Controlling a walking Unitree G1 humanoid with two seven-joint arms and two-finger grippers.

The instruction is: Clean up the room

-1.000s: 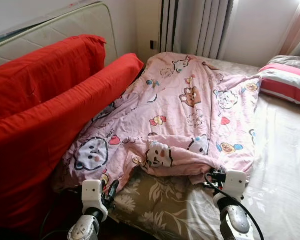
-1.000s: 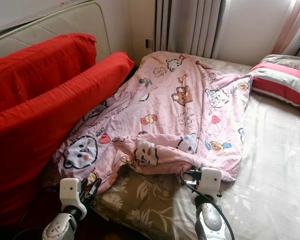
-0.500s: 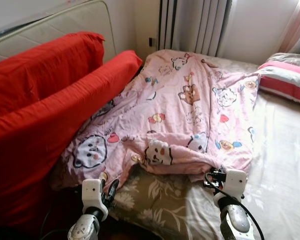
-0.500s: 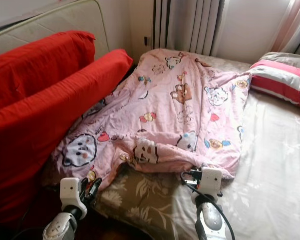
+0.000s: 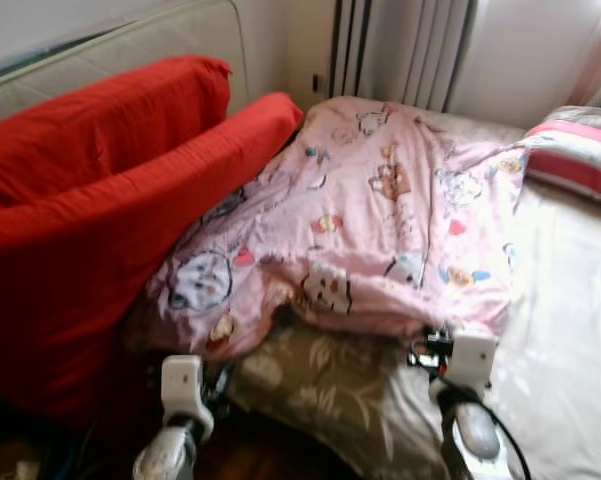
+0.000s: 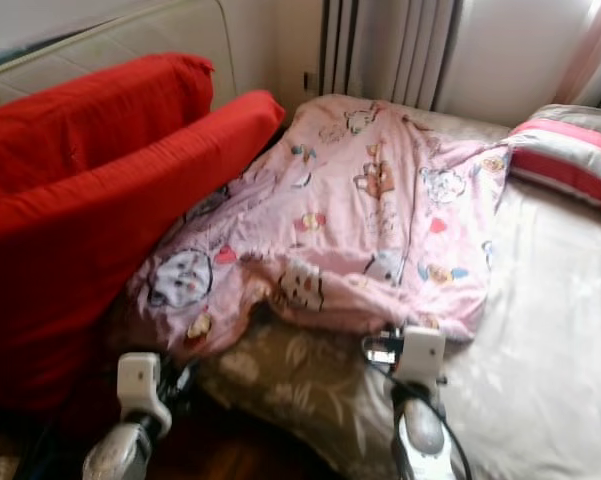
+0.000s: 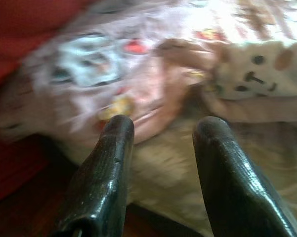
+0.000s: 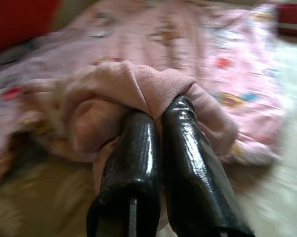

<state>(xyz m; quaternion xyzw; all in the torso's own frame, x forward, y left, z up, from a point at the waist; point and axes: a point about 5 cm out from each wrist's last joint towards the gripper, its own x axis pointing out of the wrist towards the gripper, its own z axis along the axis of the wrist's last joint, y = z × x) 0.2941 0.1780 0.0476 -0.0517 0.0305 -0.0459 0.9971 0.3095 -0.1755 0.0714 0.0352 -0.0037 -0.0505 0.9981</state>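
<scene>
Red bedding (image 5: 90, 200) is heaped along the robot's left side, its long roll leaning onto the edge of the bed, and just beside it the pink cartoon-print quilt (image 5: 380, 210) lies spread over the upper half of the mattress, its near edge bunched and curled back on itself. The left gripper (image 7: 163, 126) hangs low at the bed's near corner with its two fingers well apart and nothing between them, pointed at the quilt's left hem without touching it. Further right, the right gripper (image 8: 158, 118) has its fingers pressed together on a fold of the quilt's near edge, the cloth puckering around the tips. To straighten the quilt well, I judge the left gripper should pinch the hem at the matching corner, so both arms draw the edge evenly over the brown floral sheet (image 5: 330, 385); a one-sided pull would likely skew it. At far right a striped pillow (image 5: 575, 155) rests near the curtain (image 5: 405, 50).
</scene>
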